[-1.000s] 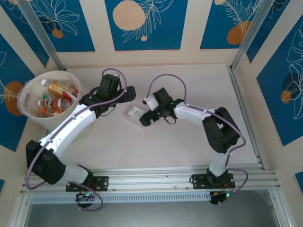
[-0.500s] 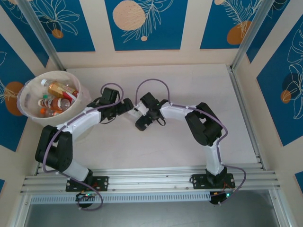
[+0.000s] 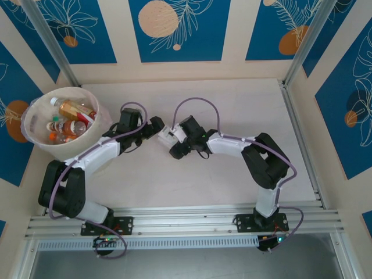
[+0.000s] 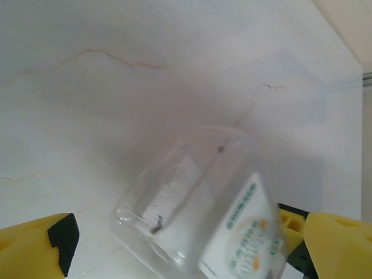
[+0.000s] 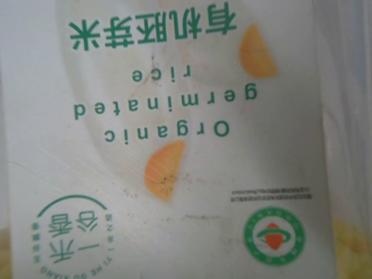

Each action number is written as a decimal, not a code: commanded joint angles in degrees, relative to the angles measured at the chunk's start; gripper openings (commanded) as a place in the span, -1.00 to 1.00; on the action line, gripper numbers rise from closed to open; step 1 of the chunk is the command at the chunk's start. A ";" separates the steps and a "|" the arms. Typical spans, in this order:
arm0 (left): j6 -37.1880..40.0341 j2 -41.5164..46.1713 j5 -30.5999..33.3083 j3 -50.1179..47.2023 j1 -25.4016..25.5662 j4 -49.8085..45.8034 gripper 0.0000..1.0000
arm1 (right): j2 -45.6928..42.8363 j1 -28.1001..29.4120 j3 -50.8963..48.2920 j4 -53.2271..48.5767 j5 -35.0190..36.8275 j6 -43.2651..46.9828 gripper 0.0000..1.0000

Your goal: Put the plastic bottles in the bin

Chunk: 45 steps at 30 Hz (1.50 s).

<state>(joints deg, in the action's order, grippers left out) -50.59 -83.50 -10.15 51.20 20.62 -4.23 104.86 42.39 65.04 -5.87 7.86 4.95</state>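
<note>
**Two arms meet at one box to the right of the bin**

The large round cream-beige bin [image 3: 61,156], with several bottles [image 3: 72,110] inside, sits at the left of the pale table [image 3: 244,104]. A small clear plastic box with a white, green-lettered label [image 3: 167,138] lies on its side to the bin's right, apart from it. For a clean pickup, I judge that only one arm should take it, gripping across the body, lifting clear, and releasing only once past the bin's rim. The white left arm [image 3: 99,154] stretches low away from the bin, its left gripper [image 3: 157,126] spread wide with a yellow fingertip [image 4: 26,250] on either side of the box. The right arm [image 3: 232,142] folds at the elbow and points toward the bin. The right gripper [image 3: 173,139] is clamped on the box.
</note>
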 commanded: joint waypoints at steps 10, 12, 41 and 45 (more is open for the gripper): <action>-3.01 1.24 -12.67 -3.67 -0.64 15.97 0.56 | -5.86 -0.09 -1.71 11.44 -15.36 -7.88 0.46; -2.87 2.76 -12.70 -3.83 -0.66 16.27 0.39 | -7.73 -1.00 -2.65 13.22 -19.21 -9.79 0.49; 33.54 18.43 2.07 48.63 -34.72 -45.27 -0.13 | -32.64 -13.60 -18.26 20.63 -14.87 -17.17 0.99; 33.71 17.02 7.09 51.33 -43.27 -48.74 -0.17 | -30.00 -13.88 -16.70 19.67 -16.09 -16.53 0.98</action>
<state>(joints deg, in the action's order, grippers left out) -18.85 -65.89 -6.94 99.85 -19.22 -47.07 73.36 28.73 47.11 12.93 -7.90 -11.16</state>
